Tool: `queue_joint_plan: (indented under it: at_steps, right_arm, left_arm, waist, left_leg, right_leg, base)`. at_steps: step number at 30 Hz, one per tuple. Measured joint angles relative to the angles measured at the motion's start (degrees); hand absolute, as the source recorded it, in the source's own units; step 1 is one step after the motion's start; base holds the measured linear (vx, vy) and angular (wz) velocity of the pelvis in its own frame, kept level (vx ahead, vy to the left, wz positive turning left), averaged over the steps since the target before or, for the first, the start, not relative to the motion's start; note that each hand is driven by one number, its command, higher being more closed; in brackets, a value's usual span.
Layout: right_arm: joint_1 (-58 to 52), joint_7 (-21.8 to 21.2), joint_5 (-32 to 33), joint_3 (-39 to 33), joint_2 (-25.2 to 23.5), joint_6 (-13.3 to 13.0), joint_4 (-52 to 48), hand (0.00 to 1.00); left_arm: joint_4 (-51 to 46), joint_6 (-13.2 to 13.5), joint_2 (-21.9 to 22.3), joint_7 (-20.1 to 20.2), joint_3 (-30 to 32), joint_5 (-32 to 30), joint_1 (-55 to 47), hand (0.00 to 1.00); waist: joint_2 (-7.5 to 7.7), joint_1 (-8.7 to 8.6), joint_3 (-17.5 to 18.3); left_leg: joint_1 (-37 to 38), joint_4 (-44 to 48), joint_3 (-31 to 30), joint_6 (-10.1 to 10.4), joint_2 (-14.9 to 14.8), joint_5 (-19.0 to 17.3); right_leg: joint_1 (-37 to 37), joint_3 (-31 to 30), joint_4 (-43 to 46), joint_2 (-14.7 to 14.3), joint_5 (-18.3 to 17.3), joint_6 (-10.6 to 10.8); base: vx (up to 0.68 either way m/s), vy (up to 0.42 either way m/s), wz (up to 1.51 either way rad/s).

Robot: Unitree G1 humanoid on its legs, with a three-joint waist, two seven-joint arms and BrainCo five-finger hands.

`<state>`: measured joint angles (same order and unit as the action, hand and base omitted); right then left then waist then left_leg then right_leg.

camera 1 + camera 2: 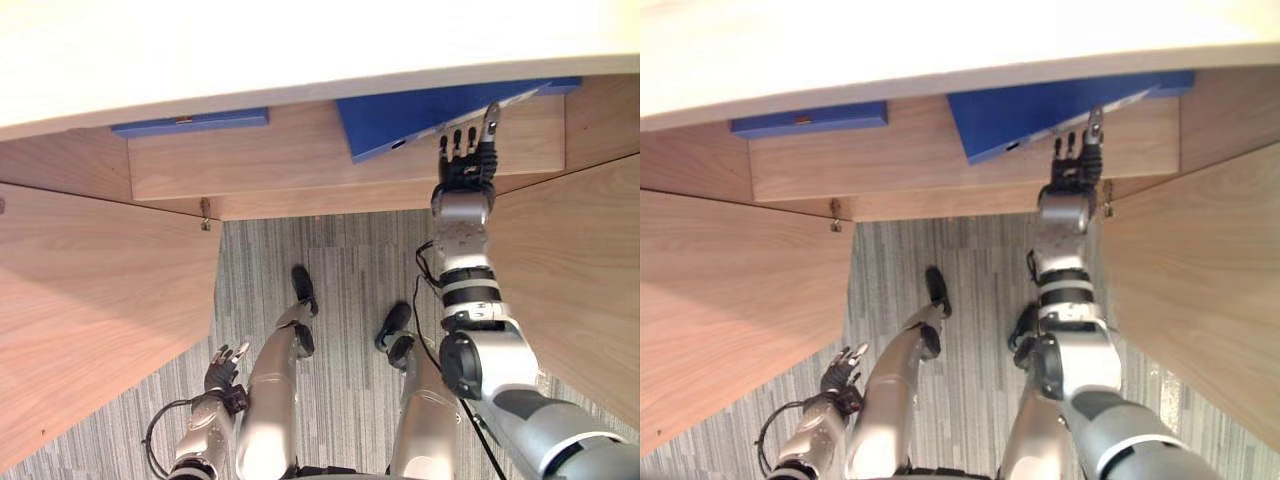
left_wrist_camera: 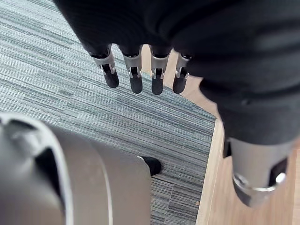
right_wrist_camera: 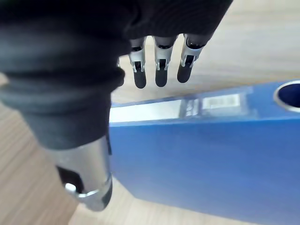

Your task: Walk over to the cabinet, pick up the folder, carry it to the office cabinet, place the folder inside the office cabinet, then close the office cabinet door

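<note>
left door (image 1: 90, 300) stands open, swung toward the near side. left hand (image 1: 225, 368) hangs low by the carpet (image 1: 340, 250), well apart from the cabinet, fingers (image 2: 136, 79) straight and loose, holding nothing.

on the shelf (image 1: 280, 165), far left: a second blue folder (image 1: 190, 123), flat, square to the shelf edge, untouched.

centre-right: the folder (image 1: 400, 118) lies flat inside the cabinet, skewed, long axis running from near-left to far-right, one corner pointing at the near shelf edge.

right hand (image 1: 462, 160) is by far the nearer one. it reaches over the shelf edge with straight fingers (image 3: 161, 77) spread over the folder's near-right edge, thumb apart, nothing gripped; contact cannot be told. the folder lies left and far of the palm.

right door (image 1: 570, 270) also open. judgement: folder placed; doors not yet closed.
</note>
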<state>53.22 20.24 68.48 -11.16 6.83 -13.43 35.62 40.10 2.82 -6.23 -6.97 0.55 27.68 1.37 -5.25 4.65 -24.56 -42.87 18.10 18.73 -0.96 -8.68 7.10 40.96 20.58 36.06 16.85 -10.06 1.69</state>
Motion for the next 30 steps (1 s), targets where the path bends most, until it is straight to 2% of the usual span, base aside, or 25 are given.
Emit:
queue_joint_plan:
  at_steps: [11,16,23,30]
  right_arm:
    - [-3.7,-2.3,-0.3,6.5,-0.7,1.1,0.0,0.0]
    - [-5.4,-4.2,-2.2,10.2,0.1,2.5,0.0,0.0]
    - [-4.7,-10.0,-4.7,21.8,5.8,7.0,3.0,0.0]
    - [-2.7,-14.2,-6.8,29.3,11.5,9.6,5.1,0.0]
  left_arm:
    - [2.8,0.0,-0.4,0.5,-2.1,-0.1,2.4,0.0]
    - [3.2,0.0,-0.8,0.8,-2.9,-0.1,2.7,0.0]
    - [3.3,0.6,-2.8,2.3,-6.2,-0.1,2.9,0.0]
    - [5.2,1.3,-4.6,3.1,-6.9,-0.4,2.9,0.0]
  waist:
    - [-0.03,-0.16,0.0]
    - [-0.04,-0.19,0.0]
    - [-0.08,0.17,0.0]
    - [-0.13,0.97,0.1]
  left_leg:
    - [1.1,-2.9,-0.1,0.3,0.1,1.7]
    - [1.2,-3.2,-0.2,0.4,0.2,1.9]
    - [1.2,-4.5,-0.9,0.2,0.3,3.2]
    - [1.2,-5.3,-1.9,0.3,0.4,4.0]
  right_leg:
    - [-0.1,-0.1,-1.2,-0.8,0.4,-0.2]
    - [-0.1,0.0,-1.4,-1.0,0.5,-0.3]
    - [-0.1,0.1,-1.9,-1.5,0.9,-0.4]
    - [-0.2,0.8,-2.0,-1.7,0.9,-0.5]
  base:
    - [0.02,-0.002,-0.01]
    - [0.0,0.0,0.0]
    - [0.01,-0.008,0.0]
    - [0.01,-0.027,0.03]
